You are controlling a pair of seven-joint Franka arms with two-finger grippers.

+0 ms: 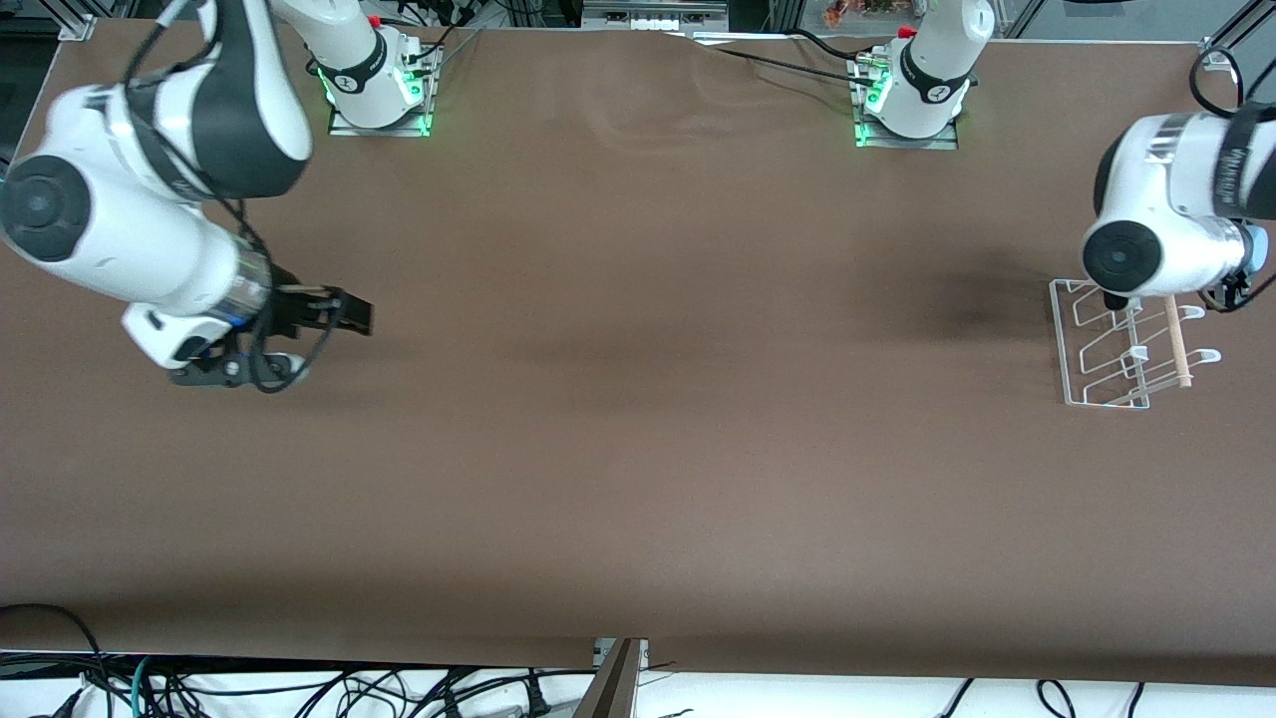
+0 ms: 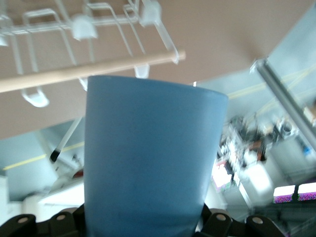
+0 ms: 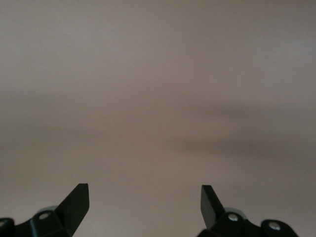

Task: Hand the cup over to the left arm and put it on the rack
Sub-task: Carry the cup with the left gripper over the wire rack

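While the left claw grips the light-blue cup at its base, the cup fills the middle of the left wrist view, with the white wire rack and its pale wooden rod showing past the cup's rim in the upper part of that frame. In the front view this claw is mostly hidden by the left arm at the right edge of the frame, hanging over the rack, with a sliver of blue at the wrist. The rack stands on the brown table toward the left arm's end. The right claw hangs spread apart and empty over bare table at the middle left of the front frame, where the right arm is moving.
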